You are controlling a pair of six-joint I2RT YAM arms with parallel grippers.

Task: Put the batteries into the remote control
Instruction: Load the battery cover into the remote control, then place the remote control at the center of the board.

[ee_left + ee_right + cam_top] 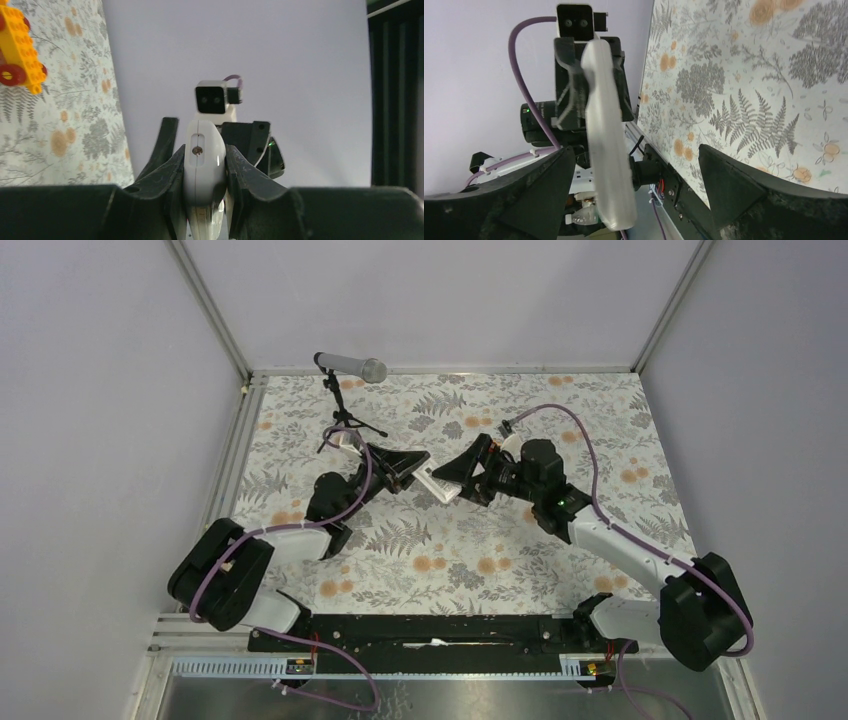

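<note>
The white remote control (440, 488) hangs in the air between both grippers above the middle of the table. My left gripper (408, 468) is shut on one end of it. In the left wrist view the remote's rounded end (202, 167), with a small screw hole, sits squeezed between the black fingers (165, 172). My right gripper (462, 476) is open, and its jaws stand wide on either side of the remote's other end (606, 135), closer to the left finger (539, 190). The batteries are not in view.
A microphone (350, 368) on a small tripod stands at the back left of the flowered table (480, 560). A yellow and red toy car (17, 45) lies on the table in the left wrist view. The arm bases sit on the black rail (430, 635) at the near edge.
</note>
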